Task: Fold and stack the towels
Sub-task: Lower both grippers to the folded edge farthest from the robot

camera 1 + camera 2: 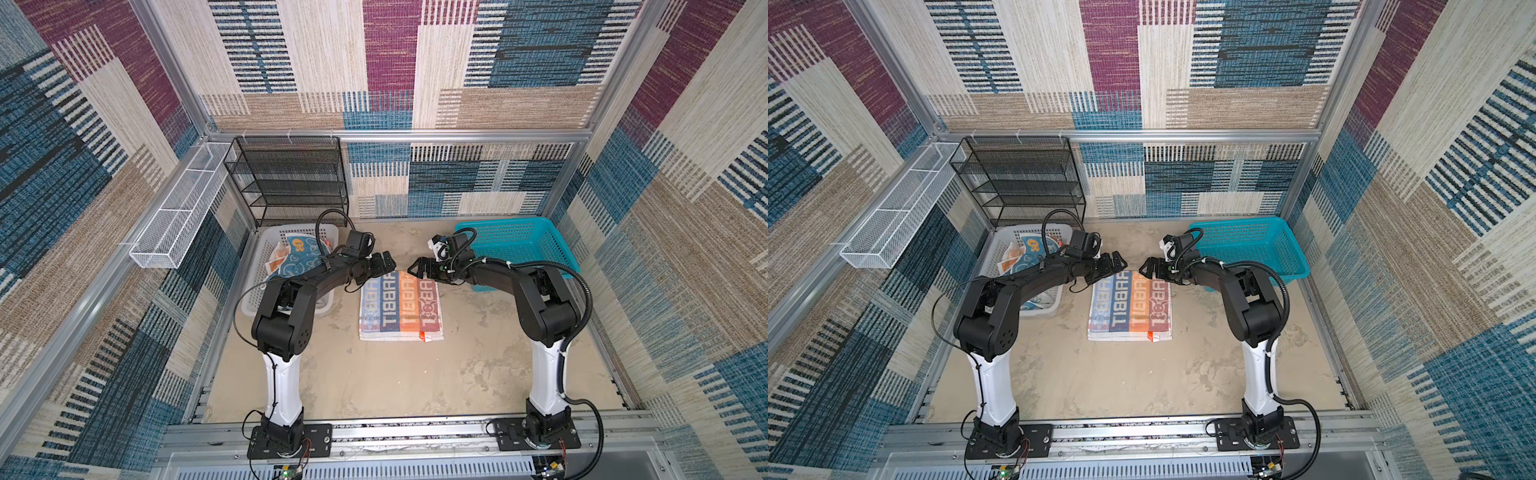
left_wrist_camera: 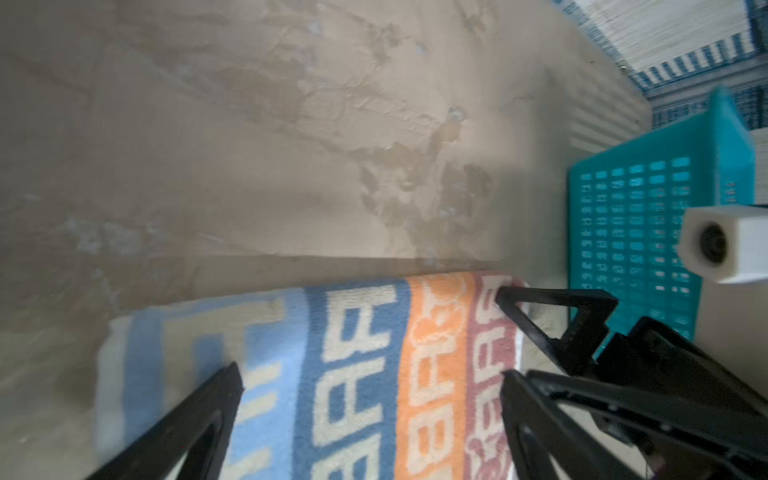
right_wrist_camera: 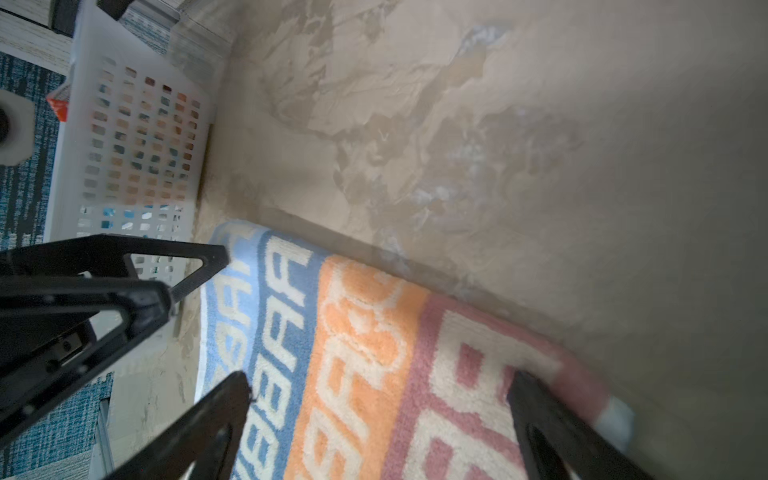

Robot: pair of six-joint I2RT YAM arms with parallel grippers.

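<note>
Sand-coloured table (image 1: 395, 382). White basket (image 1: 257, 274) on my left, with the teal-white towel (image 1: 297, 262) and a sliver of the orange towel (image 1: 277, 258) bunched inside. Teal basket (image 1: 528, 249) on my right. Striped towel (image 1: 400, 305) lies flat mid-table between my arms, close to square, stripes running away from my bases. Its far edge is thick and rounded, likely a fold. Neither arm is nearer: left gripper (image 1: 390, 264) hangs over the far-left corner, right gripper (image 1: 415, 268) over the far-right. Both jaws spread wide, holding nothing. Small red tag (image 1: 426, 338) at the near edge.
</note>
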